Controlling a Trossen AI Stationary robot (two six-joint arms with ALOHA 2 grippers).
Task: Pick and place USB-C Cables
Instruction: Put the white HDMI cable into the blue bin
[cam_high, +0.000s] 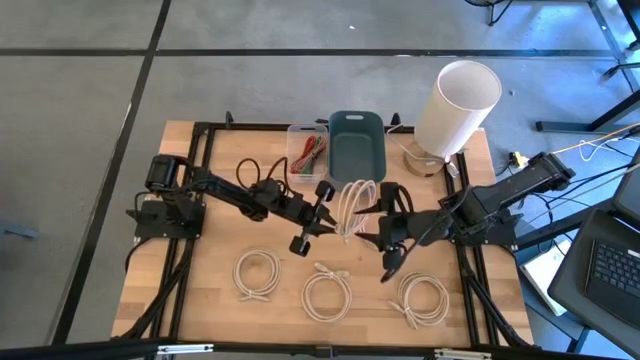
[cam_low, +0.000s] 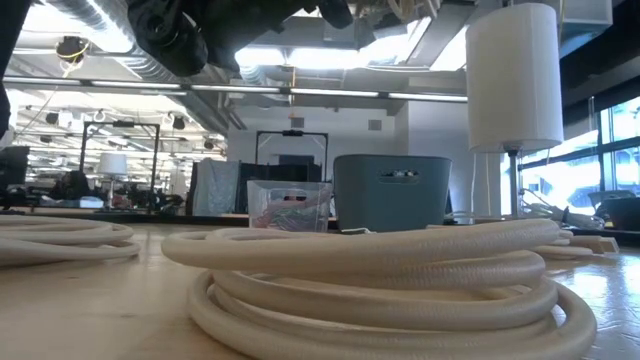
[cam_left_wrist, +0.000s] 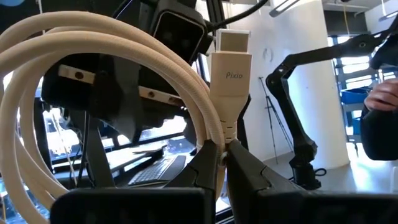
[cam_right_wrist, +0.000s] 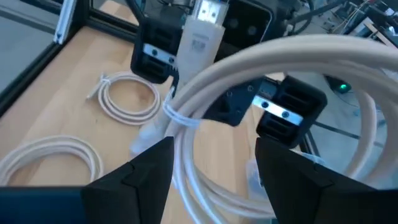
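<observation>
My left gripper is shut on a cream-white cable coil above the table's middle. My right gripper faces it from the right, open, with its fingers on either side of the coil's strands. Three more white coils lie flat along the table's near side. One of them fills the low view's foreground. My left gripper pinches the cable between its two fingers just below the white plug, where the coil's turns are tied together. The fingers come from the table's left, slanting a little upward. The coil stands upright, clear of the table, with the plug on top. Whether my right gripper touches the coil, I cannot tell.
A grey bin stands at the far middle. A clear box with coloured cable bundles is to its left. A white lamp stands at the far right. A person's hand shows beyond the table.
</observation>
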